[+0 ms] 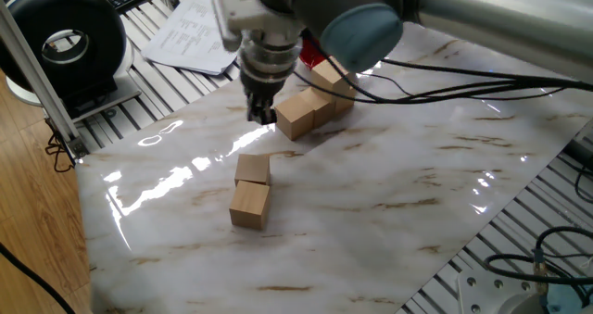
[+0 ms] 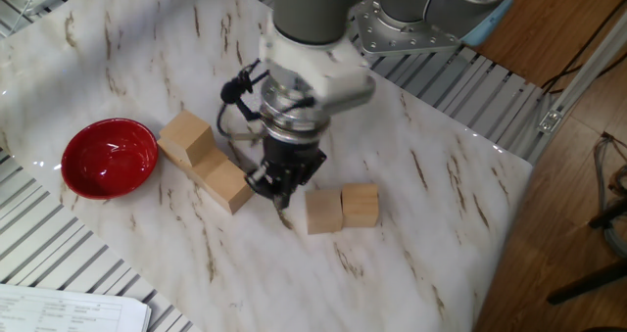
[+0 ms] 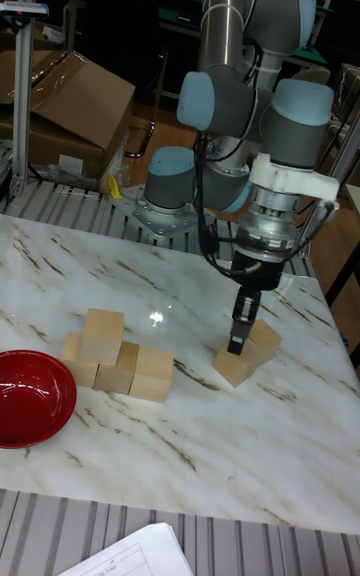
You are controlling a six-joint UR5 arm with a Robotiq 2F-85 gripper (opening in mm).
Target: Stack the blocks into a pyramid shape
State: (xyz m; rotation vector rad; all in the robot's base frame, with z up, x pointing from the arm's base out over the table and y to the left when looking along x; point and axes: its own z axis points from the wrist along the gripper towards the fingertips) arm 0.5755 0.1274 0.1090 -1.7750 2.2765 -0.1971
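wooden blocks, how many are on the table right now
6. Three form a base row beside the red bowl, one sits on top of that row, and two lie side by side apart from the stack. None looks hidden.

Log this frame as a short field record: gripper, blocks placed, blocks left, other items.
gripper: empty, fingers close together, above the table between the two block groups
stack: three blocks in a base row, one block on top
loose blocks: two, side by side and touching, flat on the table
red bowl: beside the stack, empty
table: marbled white surface
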